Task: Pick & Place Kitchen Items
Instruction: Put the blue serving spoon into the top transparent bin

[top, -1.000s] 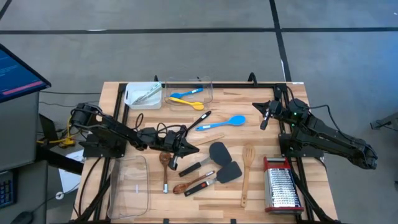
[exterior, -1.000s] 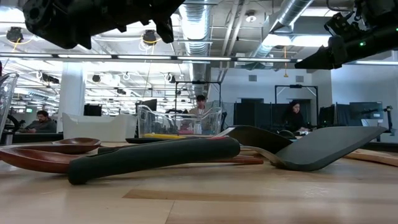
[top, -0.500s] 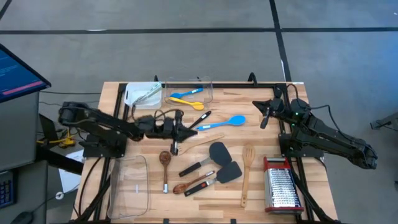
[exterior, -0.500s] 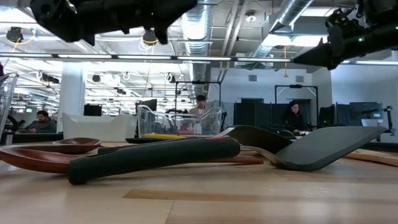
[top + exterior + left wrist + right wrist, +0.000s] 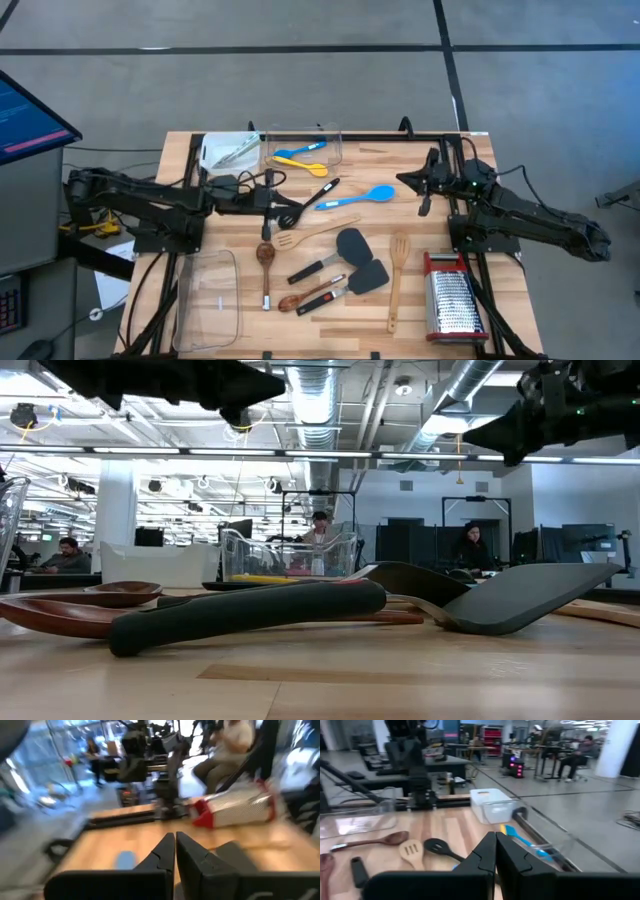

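The kitchen items lie spread over the middle of the wooden table: a black slotted spoon (image 5: 308,199), a blue spoon (image 5: 360,196), a wooden slotted spatula (image 5: 305,235), a wooden spoon (image 5: 265,268), two dark grey spatulas (image 5: 352,243) (image 5: 370,276) and a wooden spatula (image 5: 397,275). My left gripper (image 5: 276,206) (image 5: 175,838) is shut and holds nothing. It hangs above the table just left of the black spoon's head and points level toward the table's right. My right gripper (image 5: 404,179) (image 5: 495,838) hovers right of the blue spoon, also shut on nothing.
A clear tub (image 5: 303,148) at the far edge holds a blue and a yellow spoon. A white tray (image 5: 228,153) with utensils stands left of it. Another clear tub (image 5: 210,300) sits near left, and a steel grater (image 5: 452,305) near right.
My left gripper has moved toward the table's far left, from over the wooden spoon to beside the black slotted spoon. It has tipped up from slanting down to level. The wooden slotted spatula that the arm covered now shows. Both grippers stay shut.
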### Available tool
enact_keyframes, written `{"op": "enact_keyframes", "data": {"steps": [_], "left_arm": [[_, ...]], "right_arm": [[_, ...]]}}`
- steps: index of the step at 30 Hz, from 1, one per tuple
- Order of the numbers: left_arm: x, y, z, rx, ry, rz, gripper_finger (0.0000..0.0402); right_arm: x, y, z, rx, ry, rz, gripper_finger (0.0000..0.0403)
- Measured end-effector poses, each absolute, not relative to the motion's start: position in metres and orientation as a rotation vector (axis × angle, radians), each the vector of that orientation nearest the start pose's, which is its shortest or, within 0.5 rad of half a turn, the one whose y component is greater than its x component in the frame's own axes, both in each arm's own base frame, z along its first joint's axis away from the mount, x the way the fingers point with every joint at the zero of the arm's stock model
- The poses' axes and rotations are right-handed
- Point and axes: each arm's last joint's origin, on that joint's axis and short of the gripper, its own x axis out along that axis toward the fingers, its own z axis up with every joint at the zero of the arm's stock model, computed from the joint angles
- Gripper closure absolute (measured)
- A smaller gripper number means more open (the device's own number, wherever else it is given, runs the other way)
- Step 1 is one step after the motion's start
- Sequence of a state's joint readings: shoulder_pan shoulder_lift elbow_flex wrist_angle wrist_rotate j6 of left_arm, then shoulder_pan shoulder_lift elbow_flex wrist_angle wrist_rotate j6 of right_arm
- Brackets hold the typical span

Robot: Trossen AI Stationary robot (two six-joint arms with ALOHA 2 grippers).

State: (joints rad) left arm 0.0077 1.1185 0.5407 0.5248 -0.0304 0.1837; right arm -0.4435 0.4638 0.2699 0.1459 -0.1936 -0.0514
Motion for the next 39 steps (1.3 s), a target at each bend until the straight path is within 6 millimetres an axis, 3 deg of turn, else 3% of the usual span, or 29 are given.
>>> {"op": "enact_keyframes", "data": {"steps": [6, 11, 22, 30, 39], "left_arm": [[0.225, 0.010, 0.251, 0.304, 0.092, 0.112, 0.0398], [0.199, 0.009, 0.230, 0.302, 0.092, 0.073, 0.0398], [0.152, 0.018, 0.228, 0.185, -0.147, 0.175, 0.0398], [0.145, 0.018, 0.230, 0.180, -0.184, 0.183, 0.0398], [0.145, 0.018, 0.231, 0.180, -0.187, 0.184, 0.0398]], "right_arm": [[0.143, -0.051, 0.222, -0.031, 0.112, -0.188, 0.0402], [0.165, -0.055, 0.223, -0.005, 0.209, -0.160, 0.0403], [0.223, -0.074, 0.223, -0.049, 0.537, -0.105, 0.0403], [0.257, -0.087, 0.220, -0.020, 0.897, -0.044, 0.0403], [0.289, -0.109, 0.215, -0.076, 1.037, -0.020, 0.0403]]}}
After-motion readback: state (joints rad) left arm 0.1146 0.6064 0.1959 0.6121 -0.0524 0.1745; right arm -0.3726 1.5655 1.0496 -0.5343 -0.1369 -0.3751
